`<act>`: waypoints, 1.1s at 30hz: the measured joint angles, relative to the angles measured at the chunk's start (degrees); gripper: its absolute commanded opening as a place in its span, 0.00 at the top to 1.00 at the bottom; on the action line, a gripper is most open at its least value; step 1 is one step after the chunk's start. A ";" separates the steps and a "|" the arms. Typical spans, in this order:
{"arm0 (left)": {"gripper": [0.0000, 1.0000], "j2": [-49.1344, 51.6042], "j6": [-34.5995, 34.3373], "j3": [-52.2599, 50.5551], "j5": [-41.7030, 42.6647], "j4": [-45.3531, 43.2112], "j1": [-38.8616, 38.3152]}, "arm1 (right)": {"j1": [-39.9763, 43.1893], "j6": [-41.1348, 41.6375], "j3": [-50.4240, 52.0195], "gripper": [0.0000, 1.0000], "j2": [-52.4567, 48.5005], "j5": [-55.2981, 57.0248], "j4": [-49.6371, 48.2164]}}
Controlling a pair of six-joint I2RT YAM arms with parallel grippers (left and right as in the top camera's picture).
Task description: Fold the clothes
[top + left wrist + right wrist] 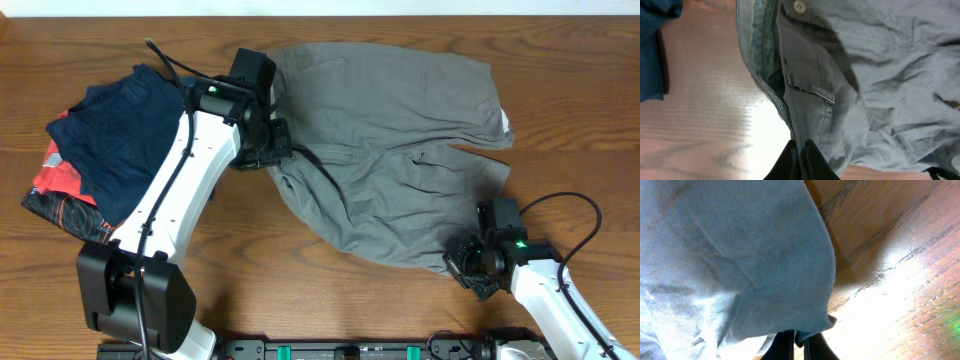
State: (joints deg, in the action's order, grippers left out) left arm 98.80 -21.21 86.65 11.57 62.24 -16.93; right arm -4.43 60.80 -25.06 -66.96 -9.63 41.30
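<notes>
The grey shorts (390,140) lie spread across the middle of the wooden table, waistband to the left. My left gripper (272,150) is shut on the waistband edge; the left wrist view shows its fingers (801,147) pinching the grey cloth (875,80) below the lighter mesh lining and a button. My right gripper (470,262) is shut on the lower hem of the shorts; the right wrist view shows its fingers (798,339) clamped on the hem fold of the grey cloth (740,255), down at the table.
A folded navy blue garment (120,140) lies on a red-and-black patterned garment (60,195) at the table's left, close beside my left arm. Bare wood (330,300) lies in front of the shorts. The table's far edge runs along the top.
</notes>
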 measured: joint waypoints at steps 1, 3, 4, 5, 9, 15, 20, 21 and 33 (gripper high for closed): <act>0.94 0.00 0.00 0.00 0.00 0.63 0.00 | 0.00 -0.09 0.00 0.99 0.00 0.00 -0.02; 0.94 0.00 0.00 0.00 -0.02 2.56 0.00 | 0.02 -0.90 -0.13 0.99 0.00 0.07 0.04; 0.94 0.00 0.00 0.00 -0.04 3.93 0.00 | 0.07 -1.81 -0.44 0.99 0.00 0.28 0.50; 0.94 -0.02 0.00 0.00 -0.04 5.49 0.00 | 0.13 -2.82 -0.98 0.99 -0.02 0.70 1.42; 0.94 -0.33 0.02 -0.07 0.04 11.10 0.00 | 2.47 -8.20 -8.17 0.99 1.05 3.13 10.49; 0.94 -6.80 0.04 -0.11 0.09 17.22 -0.02 | 9.92 -17.05 -24.79 0.99 4.55 6.82 22.60; 0.94 -17.46 0.00 -0.11 0.26 21.84 -0.02 | 14.03 -24.20 -34.45 0.99 5.55 7.91 29.53; 0.94 -19.47 0.00 -0.11 0.37 22.47 -0.02 | 14.38 -26.03 -36.33 0.99 5.55 8.02 29.88; 0.94 -26.77 -5.73 -0.55 -4.66 13.97 -0.13 | 13.38 -40.15 -47.32 0.99 0.37 4.85 13.33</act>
State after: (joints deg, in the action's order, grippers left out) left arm 72.03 -26.94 86.11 6.92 76.20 -17.06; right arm 8.95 20.64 -72.38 -66.59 -4.78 54.63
